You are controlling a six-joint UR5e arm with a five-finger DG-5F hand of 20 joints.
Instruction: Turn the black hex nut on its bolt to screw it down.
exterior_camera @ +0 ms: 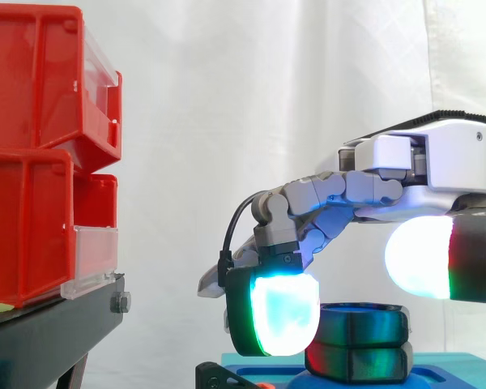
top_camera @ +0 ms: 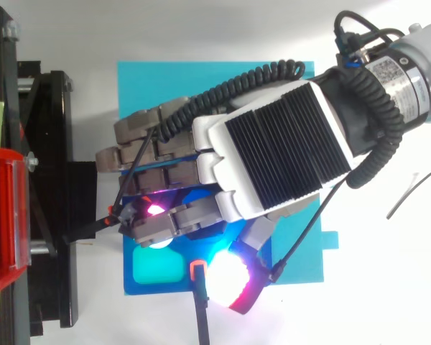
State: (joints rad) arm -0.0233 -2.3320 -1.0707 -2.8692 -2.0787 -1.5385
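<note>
**A:** White shell on the hand (exterior_camera: 441,154), with a black ribbed panel (top_camera: 284,144) across its back!

**B:** Grey jointed fingers (exterior_camera: 340,190), too. The pads (exterior_camera: 283,312) glow cyan, white and magenta, edged green and red. The silver wrist (top_camera: 420,61) carries a label.

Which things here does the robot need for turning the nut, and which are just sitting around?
For the job:
- the hand
- the black nut
- the blue base under the nut

Just sitting around:
- the red bins
- the black stand they sit on
- the white curtain behind
</note>
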